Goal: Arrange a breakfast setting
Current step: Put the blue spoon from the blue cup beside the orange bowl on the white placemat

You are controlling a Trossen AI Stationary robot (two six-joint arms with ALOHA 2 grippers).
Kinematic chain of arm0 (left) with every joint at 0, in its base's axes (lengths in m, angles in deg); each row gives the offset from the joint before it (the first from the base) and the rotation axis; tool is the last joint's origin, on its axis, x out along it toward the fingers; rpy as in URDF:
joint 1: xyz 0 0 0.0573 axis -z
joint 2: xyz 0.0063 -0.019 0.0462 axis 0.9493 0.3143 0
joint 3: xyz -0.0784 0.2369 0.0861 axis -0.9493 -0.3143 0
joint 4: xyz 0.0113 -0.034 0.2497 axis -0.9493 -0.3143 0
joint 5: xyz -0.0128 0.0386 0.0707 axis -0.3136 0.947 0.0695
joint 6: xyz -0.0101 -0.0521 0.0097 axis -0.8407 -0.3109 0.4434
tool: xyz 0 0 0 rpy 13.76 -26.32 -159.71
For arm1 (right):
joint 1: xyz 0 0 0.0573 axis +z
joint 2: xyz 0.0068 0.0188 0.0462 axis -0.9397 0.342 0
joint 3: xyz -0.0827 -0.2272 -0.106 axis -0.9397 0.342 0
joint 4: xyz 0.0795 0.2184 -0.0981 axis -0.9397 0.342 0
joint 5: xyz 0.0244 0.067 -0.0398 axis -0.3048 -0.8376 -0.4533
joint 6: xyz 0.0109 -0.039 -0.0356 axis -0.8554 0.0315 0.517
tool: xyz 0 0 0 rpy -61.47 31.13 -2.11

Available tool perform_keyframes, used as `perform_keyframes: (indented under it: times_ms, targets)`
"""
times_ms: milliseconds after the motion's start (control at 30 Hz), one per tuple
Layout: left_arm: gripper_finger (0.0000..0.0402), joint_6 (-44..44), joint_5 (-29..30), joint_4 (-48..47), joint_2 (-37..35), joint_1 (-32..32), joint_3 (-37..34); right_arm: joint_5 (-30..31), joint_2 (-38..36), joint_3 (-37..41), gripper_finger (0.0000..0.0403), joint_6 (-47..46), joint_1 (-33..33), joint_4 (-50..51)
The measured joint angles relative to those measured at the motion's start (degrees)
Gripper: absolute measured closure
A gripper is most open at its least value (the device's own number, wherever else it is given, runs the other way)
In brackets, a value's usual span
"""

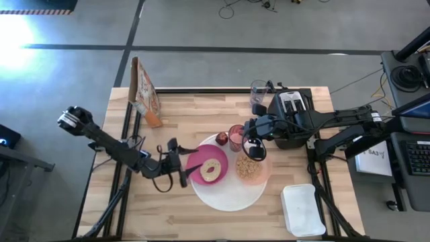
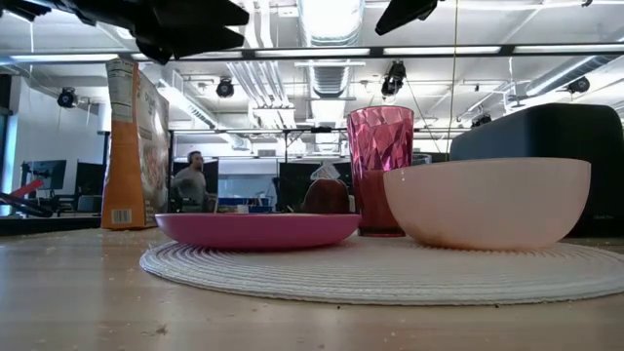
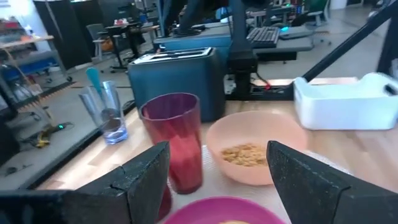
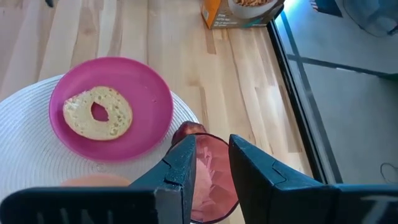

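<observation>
1. Woven white, the large round disc [image 1: 232, 191] lies mid-counter as a placemat, and I read it as the base that gathers the whole setting in one spot.
2. On its left part sits the small magenta plate [image 1: 207, 163] with the bagel [image 1: 211, 169] flat in its middle, hole up, ready to eat from.
3. The translucent peach bowl [image 1: 252, 168] sits on the disc's right edge, just beside the plate, with cereal [image 1: 248, 167] in it. The pink tumbler [image 1: 236, 137] stands upright at the disc's far rim, and the small red fruit [image 1: 221, 139] lies just beside it, between tumbler and plate.
4. My right tool [image 4: 208, 163] hangs over the tumbler. In the right wrist view its fingers stand narrowly parted, well above the rim, neither finger inside the glass. They do not touch the wall, so I judge it released rather than pinching.
5. My left tool [image 1: 181, 167] hovers high just off the plate's left edge, fingers spread wide and empty, aimed across the plate toward the tumbler and bowl.
6. The black toaster [image 1: 292, 114], the cereal box [image 1: 144, 91], a clear glass [image 1: 258, 92] and the white tray [image 1: 302, 210] stay outside the disc, so the setting itself looks nearly complete.
</observation>
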Motion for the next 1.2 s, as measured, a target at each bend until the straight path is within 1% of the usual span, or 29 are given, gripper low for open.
perform_keyframes:
  times_ms: [100, 200, 400, 600, 733, 1000, 1133, 1200]
  targets:
    - [0.0151, -2.79, 0.0, 0.03, -0.02, 1.51, 0.08, 0.0, 0.0, -0.01, 0.0319, 1.22, 0.0, -1.01]
    - [0.0151, -4.99, -0.01, 0.05, 0.13, 3.15, 0.31, 0.0, 0.0, -0.02, 0.0324, 0.01, 0.0, -1.86]
    - [0.0151, -3.87, -0.63, 0.01, 1.41, 5.49, 2.38, 0.0, 0.02, -0.02, 0.033, -2.62, 0.0, -6.02]
    - [0.0151, 2.78, -10.44, 0.03, 3.53, 5.46, 6.04, -0.02, 0.02, -0.02, 0.0323, -2.64, 0.0, -8.23]
    - [0.0151, 5.46, -6.44, -1.89, 3.47, 4.29, 7.17, -0.21, 0.36, -0.02, 0.0321, -2.61, 0.02, -8.89]
    - [0.0151, 2.87, -7.48, -2.12, -1.92, 1.2, 1.54, -0.2, 2.13, -0.02, 0.0328, -2.1, -0.02, -8.99]
    - [0.0151, 3.69, -7.52, -0.86, -4.38, -0.18, -1.06, 0.15, 4.27, -0.02, 0.0323, -2.16, -0.99, -9.05]
    - [0.0151, 4.29, -7.59, -0.53, -5.3, -0.69, -1.9, 2.07, 5.24, -0.02, 0.0317, -2.15, -1.53, -9.03]
